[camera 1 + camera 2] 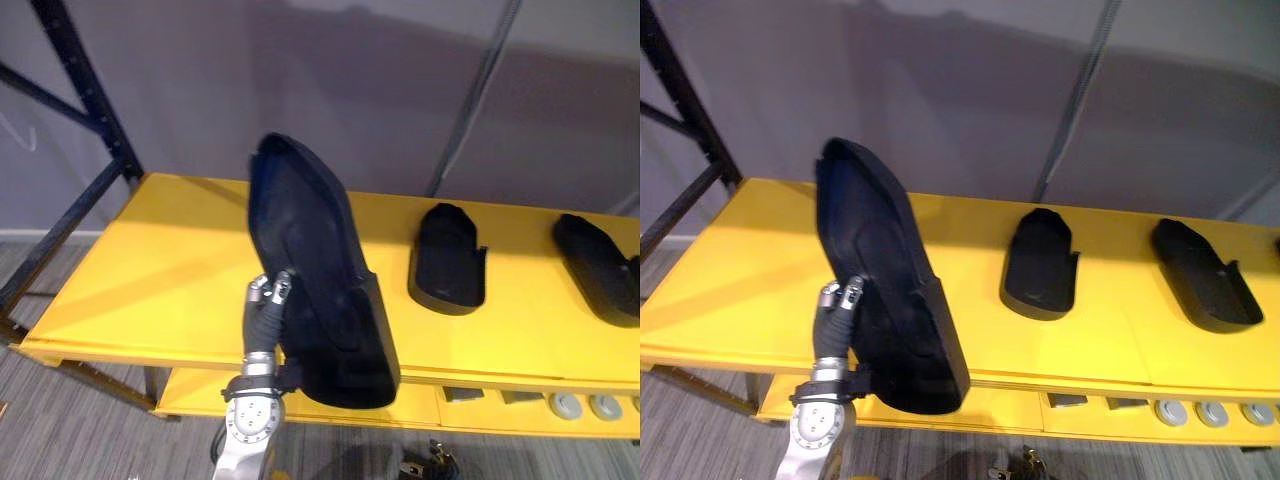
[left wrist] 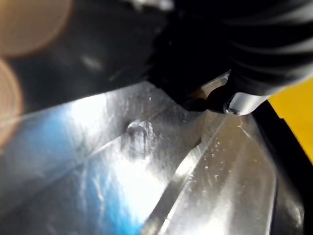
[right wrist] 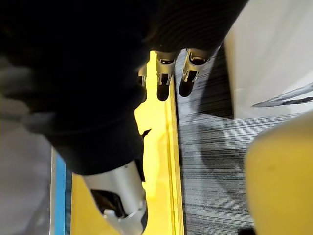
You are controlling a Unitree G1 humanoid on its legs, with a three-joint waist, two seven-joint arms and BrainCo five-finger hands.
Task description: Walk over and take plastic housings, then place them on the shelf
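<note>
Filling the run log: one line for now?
left hand: gripping black housing over yellow shelf | two housings on shelf | right hand: near shelf edge

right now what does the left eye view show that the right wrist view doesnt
Left eye view: the left hand gripping a big tilted housing, plus a second housing and a third housing lying on the shelf. Right wrist view: the right hand beside a shelf edge. Both: the yellow shelf and the striped floor.
</note>
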